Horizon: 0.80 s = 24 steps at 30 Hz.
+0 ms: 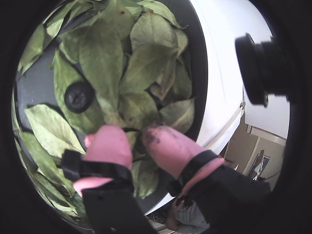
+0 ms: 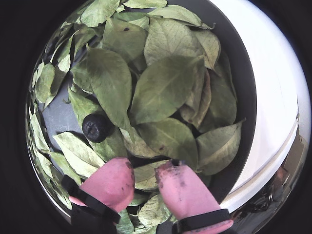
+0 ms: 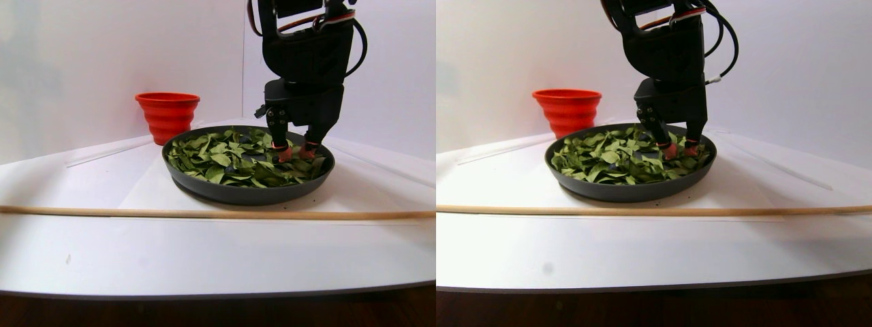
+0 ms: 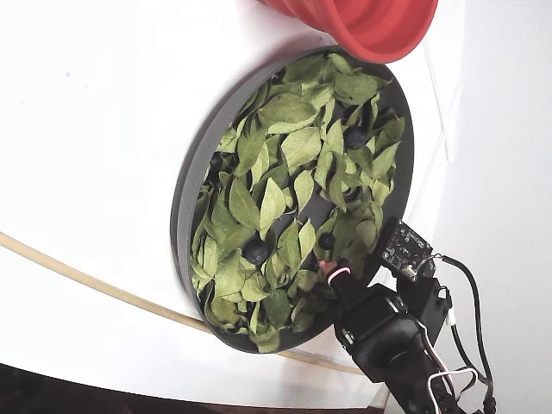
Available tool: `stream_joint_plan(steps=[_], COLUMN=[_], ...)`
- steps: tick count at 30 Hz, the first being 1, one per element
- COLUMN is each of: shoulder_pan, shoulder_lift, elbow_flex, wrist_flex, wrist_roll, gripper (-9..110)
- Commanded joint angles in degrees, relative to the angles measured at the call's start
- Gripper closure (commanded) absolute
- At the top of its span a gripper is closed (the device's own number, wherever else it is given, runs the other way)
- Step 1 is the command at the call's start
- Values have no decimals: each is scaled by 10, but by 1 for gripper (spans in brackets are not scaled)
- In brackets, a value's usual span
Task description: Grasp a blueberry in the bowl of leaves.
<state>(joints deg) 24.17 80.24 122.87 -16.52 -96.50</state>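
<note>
A white table (image 3: 204, 252) carries the dark grey bowl (image 4: 191, 185), filled with green leaves (image 2: 161, 87), beside a red cup (image 3: 167, 114). The gripper (image 2: 146, 183) hangs low over the leaves, its pink fingertips (image 2: 114, 183) a narrow gap apart, holding nothing. A dark blueberry (image 2: 97, 127) lies among leaves just beyond the left-hand fingertip in both wrist views.

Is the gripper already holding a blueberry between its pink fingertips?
No. In a wrist view the blueberry lies on the leaves, apart from the open gripper, whose fingertips hold no berry.
</note>
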Motion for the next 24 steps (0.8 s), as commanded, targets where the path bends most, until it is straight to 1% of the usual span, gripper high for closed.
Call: stream_joint_plan(steps=[1,24], shoulder_pan=[17,-14], shoulder_lift=[11,53], elbow_flex=[-11,3], wrist_flex=[-11,2], wrist_roll=[-1,24], gripper=[93,90])
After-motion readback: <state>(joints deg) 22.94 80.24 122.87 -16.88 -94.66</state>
